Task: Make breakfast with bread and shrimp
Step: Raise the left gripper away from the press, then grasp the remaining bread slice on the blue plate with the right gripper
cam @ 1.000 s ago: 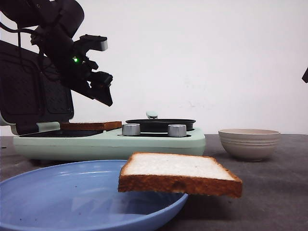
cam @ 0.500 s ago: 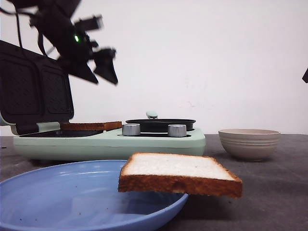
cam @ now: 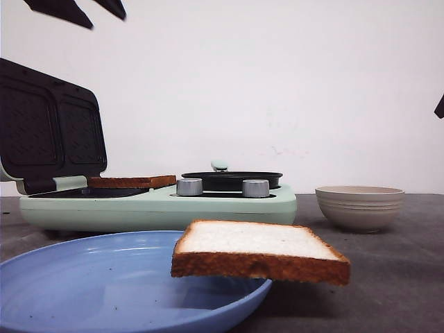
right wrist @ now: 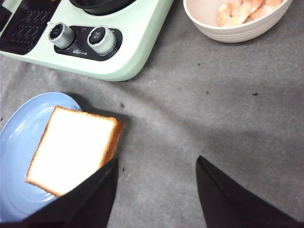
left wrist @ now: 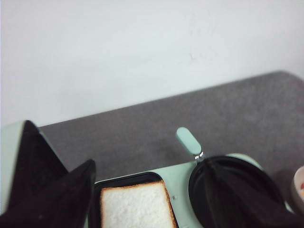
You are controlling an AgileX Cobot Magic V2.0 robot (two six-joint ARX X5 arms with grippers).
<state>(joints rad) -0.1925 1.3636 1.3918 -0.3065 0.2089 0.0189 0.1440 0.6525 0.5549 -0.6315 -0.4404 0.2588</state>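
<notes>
One bread slice [cam: 257,250] lies on the right rim of a blue plate [cam: 83,277] and overhangs it. In the right wrist view this bread slice [right wrist: 73,149] is beside one finger of my right gripper [right wrist: 156,161], which hangs open and empty above the grey table. A second bread slice [left wrist: 135,206] lies flat in the sandwich maker's black tray [cam: 132,182]. My left gripper [left wrist: 149,161] is open and empty, high above that tray; only its fingertips [cam: 66,10] show at the top of the front view. The shrimp [right wrist: 242,12] sit in a beige bowl [right wrist: 228,33].
The mint-green sandwich maker [cam: 159,208] has its black lid [cam: 52,132] standing open at the left. It has two silver knobs [right wrist: 61,34] and a black pan [cam: 231,179] with a mint handle [left wrist: 189,141]. The bowl [cam: 359,207] stands to its right.
My left gripper has risen and moved left, from above the sandwich maker to nearly out of the top of the front view. Both bread slices have stayed in place.
</notes>
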